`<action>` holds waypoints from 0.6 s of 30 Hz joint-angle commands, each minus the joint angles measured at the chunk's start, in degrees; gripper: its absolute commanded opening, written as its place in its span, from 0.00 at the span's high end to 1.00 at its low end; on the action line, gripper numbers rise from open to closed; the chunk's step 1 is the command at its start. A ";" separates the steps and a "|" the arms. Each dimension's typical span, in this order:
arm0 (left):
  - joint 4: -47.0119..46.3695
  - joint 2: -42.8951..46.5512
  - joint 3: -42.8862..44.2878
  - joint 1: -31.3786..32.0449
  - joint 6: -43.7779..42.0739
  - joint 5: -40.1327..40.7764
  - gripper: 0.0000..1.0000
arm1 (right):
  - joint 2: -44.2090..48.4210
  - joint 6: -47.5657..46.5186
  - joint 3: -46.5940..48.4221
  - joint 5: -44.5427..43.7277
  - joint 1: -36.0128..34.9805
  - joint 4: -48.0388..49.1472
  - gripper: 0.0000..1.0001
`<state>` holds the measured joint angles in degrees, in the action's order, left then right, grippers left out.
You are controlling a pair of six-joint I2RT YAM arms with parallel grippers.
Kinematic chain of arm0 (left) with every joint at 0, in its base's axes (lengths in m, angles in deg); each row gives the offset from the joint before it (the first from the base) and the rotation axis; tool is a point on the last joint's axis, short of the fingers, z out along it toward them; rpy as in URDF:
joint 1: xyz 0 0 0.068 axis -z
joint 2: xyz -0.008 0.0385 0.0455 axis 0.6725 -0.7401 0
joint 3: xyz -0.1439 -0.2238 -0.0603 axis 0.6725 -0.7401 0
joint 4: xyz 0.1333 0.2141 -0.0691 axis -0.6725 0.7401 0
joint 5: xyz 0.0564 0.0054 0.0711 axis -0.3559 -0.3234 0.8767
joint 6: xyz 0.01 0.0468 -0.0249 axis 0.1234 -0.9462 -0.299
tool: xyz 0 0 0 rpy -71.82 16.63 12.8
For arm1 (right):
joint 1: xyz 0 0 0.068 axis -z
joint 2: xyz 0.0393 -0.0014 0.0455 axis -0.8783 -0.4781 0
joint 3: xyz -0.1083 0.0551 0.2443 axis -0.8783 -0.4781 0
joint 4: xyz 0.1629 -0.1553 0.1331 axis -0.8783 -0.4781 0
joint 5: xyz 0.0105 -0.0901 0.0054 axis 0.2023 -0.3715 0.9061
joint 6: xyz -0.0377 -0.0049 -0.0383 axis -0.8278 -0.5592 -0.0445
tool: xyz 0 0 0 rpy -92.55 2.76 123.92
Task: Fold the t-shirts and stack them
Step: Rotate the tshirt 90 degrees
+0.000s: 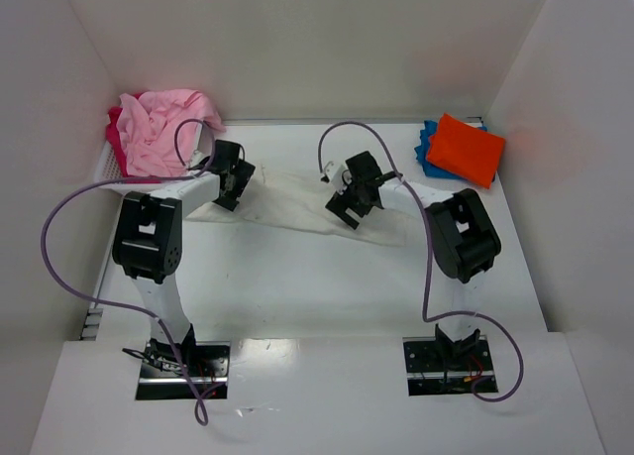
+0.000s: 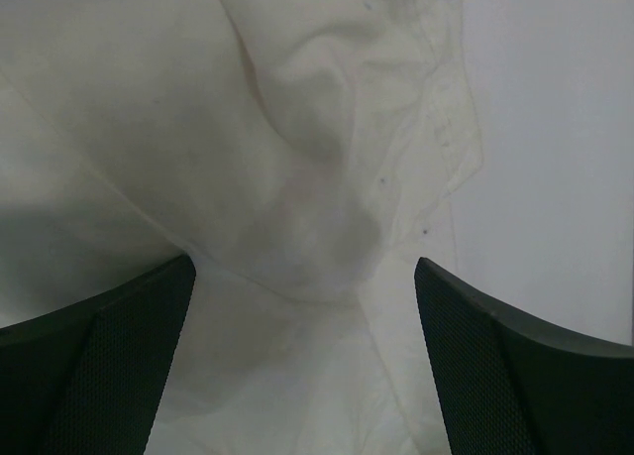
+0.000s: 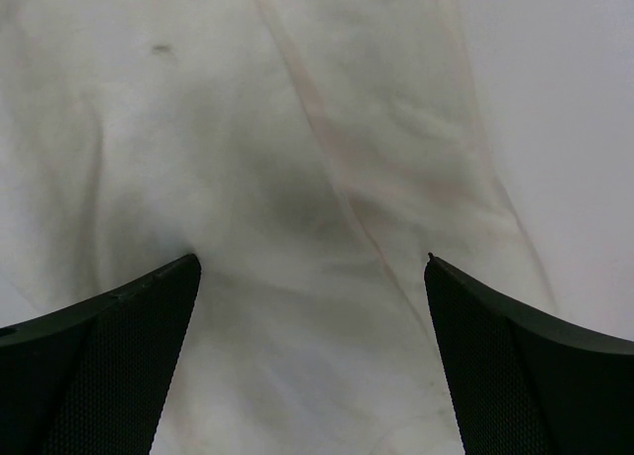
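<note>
A cream-white t-shirt [image 1: 289, 201] lies spread across the middle of the table, wrinkled. My left gripper [image 1: 234, 182] hangs over its left end, jaws open, with rumpled cloth [image 2: 297, 158] right below and nothing held. Over the shirt's right part my right gripper [image 1: 353, 195] is open too, cloth [image 3: 297, 227] filling its view. A light pink t-shirt [image 1: 163, 126] lies bunched on a red-magenta one [image 1: 118, 143] at the back left. An orange t-shirt [image 1: 466, 149] sits folded on a blue one [image 1: 427, 144] at the back right.
A white slotted basket [image 1: 99, 172] holds the pink pile at the left edge. White walls close in the table on the left, back and right. Purple cables loop from both arms. Bare table [image 2: 555, 158] shows right of the cloth in the left wrist view.
</note>
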<state>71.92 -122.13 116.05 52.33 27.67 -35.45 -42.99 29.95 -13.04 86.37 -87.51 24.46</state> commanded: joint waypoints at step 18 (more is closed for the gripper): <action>9.60 -11.51 10.58 0.63 -10.08 2.43 0.01 | 16.75 17.86 -14.05 12.53 -17.26 -6.22 0.00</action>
<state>78.97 -130.36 126.29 52.40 20.17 -33.93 -32.76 43.05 -25.37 96.09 -103.42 20.46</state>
